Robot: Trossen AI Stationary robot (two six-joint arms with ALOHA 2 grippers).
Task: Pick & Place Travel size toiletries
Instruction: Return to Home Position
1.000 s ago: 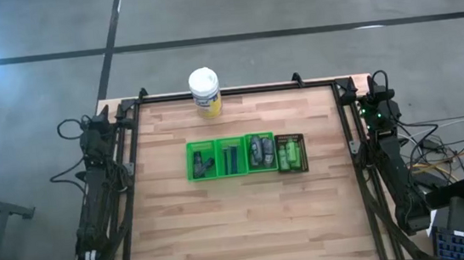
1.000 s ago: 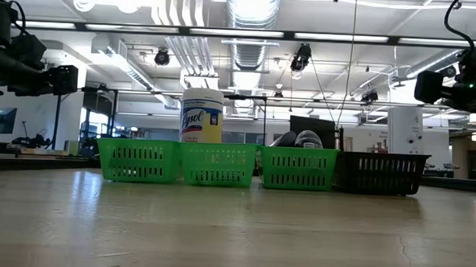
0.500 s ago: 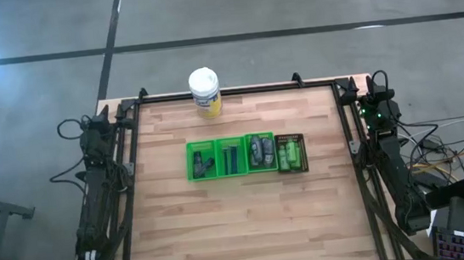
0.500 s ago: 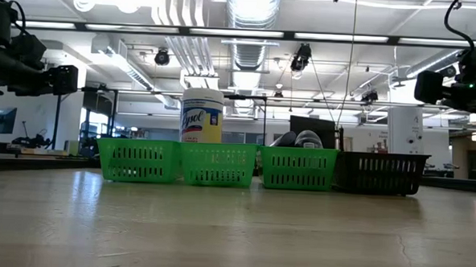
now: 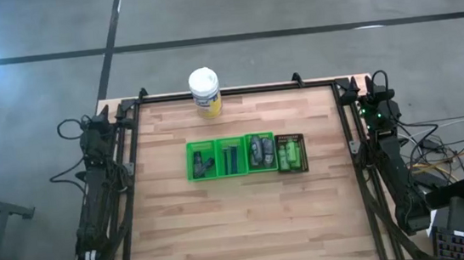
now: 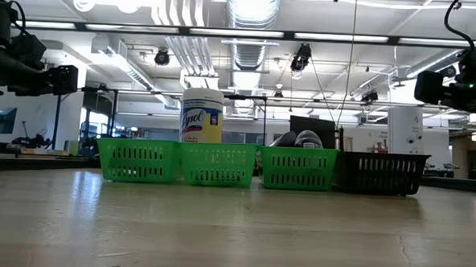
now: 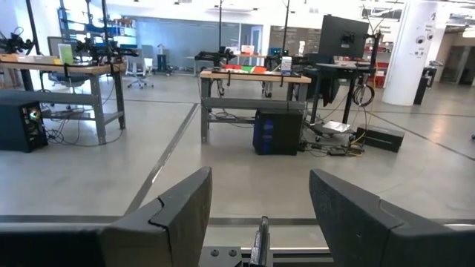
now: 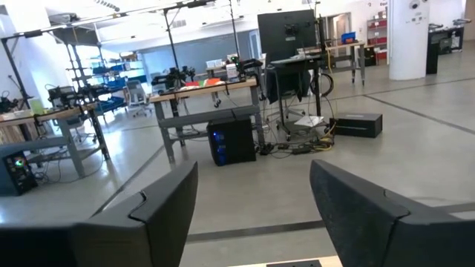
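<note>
The travel size toiletries lie in a row of small baskets at the table's middle. Dark pieces are in the left green basket (image 5: pixel 202 161) and a thin dark stick (image 5: pixel 231 156) is in the second. Dark grey bottles (image 5: pixel 260 150) fill the third green basket, and their tops show in the low view (image 6: pixel 299 139). Bright green bottles (image 5: pixel 291 154) lie in the dark basket (image 6: pixel 379 172). My left gripper (image 7: pixel 260 200) is open and empty beyond the table's far left corner (image 5: pixel 98 127). My right gripper (image 8: pixel 252 204) is open and empty beyond the far right corner (image 5: pixel 376 101).
A big white-lidded jar with a yellow label (image 5: pixel 204 92) stands at the table's far edge behind the baskets; it also shows in the low view (image 6: pixel 202 114). Dark frame rails (image 5: pixel 132 157) run along the table's sides. Bare wood (image 5: pixel 241 223) lies near the front edge.
</note>
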